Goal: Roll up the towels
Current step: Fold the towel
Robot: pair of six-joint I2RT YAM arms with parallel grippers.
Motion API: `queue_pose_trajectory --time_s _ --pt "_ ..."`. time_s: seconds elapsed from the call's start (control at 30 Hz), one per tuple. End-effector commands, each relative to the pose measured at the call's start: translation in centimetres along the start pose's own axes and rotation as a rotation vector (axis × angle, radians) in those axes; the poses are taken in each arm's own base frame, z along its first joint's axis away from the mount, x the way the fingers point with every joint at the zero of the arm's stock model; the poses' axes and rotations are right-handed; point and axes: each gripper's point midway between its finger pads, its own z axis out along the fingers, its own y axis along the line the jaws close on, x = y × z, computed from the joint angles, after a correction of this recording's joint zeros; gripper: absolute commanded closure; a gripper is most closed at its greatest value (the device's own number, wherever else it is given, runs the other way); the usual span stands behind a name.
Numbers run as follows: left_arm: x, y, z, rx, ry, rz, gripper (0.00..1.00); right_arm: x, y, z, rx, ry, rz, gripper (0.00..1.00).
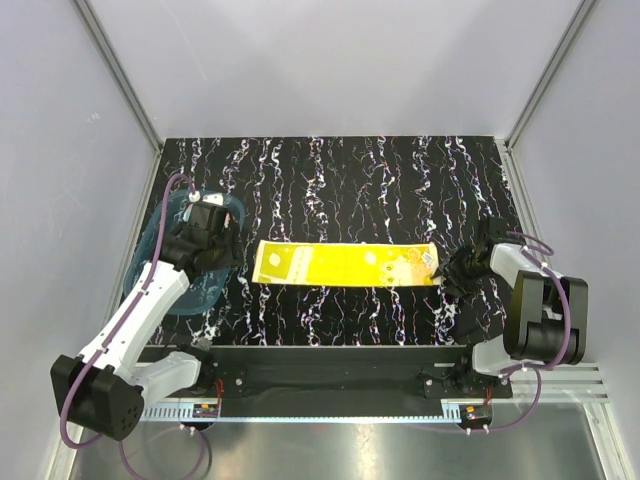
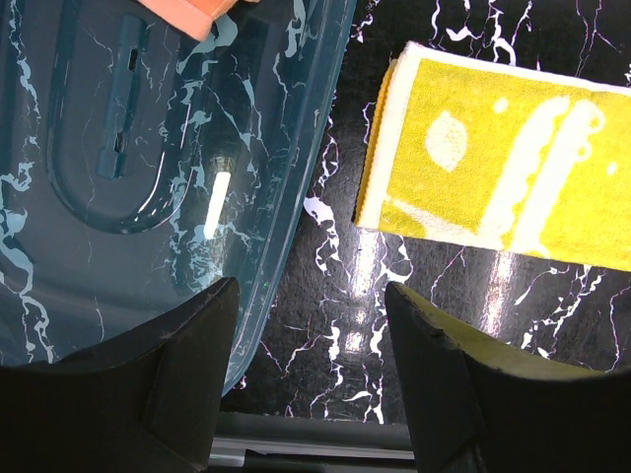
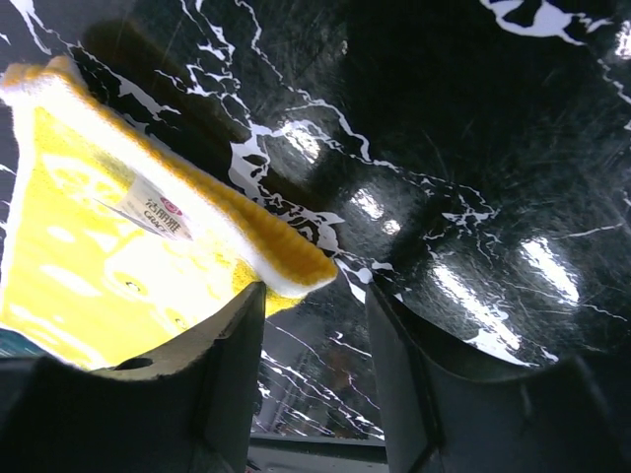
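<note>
Black marble-patterned table top (image 1: 340, 180) with white veining carried all items. At its left side lay the translucent teal-blue plastic tray (image 1: 158, 240), which had a shallow oval recess in its floor.

Near the centre of the table, the yellow towel with cream areas (image 1: 345, 264) lay flat as a long, narrow folded strip running left to right. Its left end was near the tray but apart from it. Its right end reached the right gripper (image 1: 455, 270).

Of the orange-pink towel (image 2: 187, 12), only a small corner showed, at the top edge of the left wrist view and over the tray. In the top view the left arm hid it.

The left gripper (image 2: 311, 374) hung above the tray's right rim. Its jaws were spread wide and it held nothing. One finger (image 2: 168, 384) was over the tray and the other was over bare table.

The right gripper sat low at the towel's right end, with its jaws apart. The towel's near corner lay just at the tip of one finger (image 3: 217, 374), beside the gap rather than clamped in it. Bare table showed between the fingers.

A small white printed label (image 3: 158, 215) lay on the yellow towel near that corner. Its text was too small to read.
</note>
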Motion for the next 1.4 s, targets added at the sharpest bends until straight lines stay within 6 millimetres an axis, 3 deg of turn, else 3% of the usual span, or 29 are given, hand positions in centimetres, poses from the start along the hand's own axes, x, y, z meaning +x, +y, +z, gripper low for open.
queue_pose_trajectory --time_s 0.0,0.23,0.37,0.4,0.47,0.63,0.87,0.93,1.1,1.37 --pt "-0.9 0.1 0.2 -0.006 -0.038 0.002 0.34 -0.5 -0.4 1.0 0.006 -0.017 -0.001 0.48" --pt "-0.9 0.1 0.3 -0.008 -0.031 0.005 0.34 -0.9 -0.5 1.4 0.018 -0.022 -0.006 0.56" --pt "-0.8 0.2 0.4 -0.012 -0.029 0.01 0.34 -1.2 -0.7 1.6 0.034 -0.031 -0.008 0.69" --pt "-0.8 0.1 0.4 -0.011 -0.029 0.01 0.35 -1.2 -0.8 1.5 0.04 -0.032 -0.011 0.78" --pt "-0.8 0.2 0.5 -0.012 -0.026 0.013 0.35 -1.7 -1.1 1.3 0.067 -0.049 -0.011 0.8" --pt "-0.8 0.1 0.5 -0.008 -0.024 0.013 0.35 -3.4 -1.2 -0.7 0.114 -0.141 -0.021 1.0" --pt "-0.7 -0.1 0.4 0.004 -0.024 0.015 0.35 -5.4 -0.8 -4.3 0.186 -0.263 -0.069 1.0" --pt "-0.7 -0.1 0.4 0.005 -0.024 0.016 0.35 -6.5 0.0 -5.8 0.207 -0.319 -0.108 1.0" --pt "-0.8 -0.1 0.4 0.01 -0.024 0.014 0.35 -6.2 2.6 -7.4 0.261 -0.362 -0.232 1.0" --pt "-0.8 0.0 0.7 0.014 -0.015 0.008 0.36 -1.7 9.6 -8.3 0.256 -0.383 -0.49 1.0"
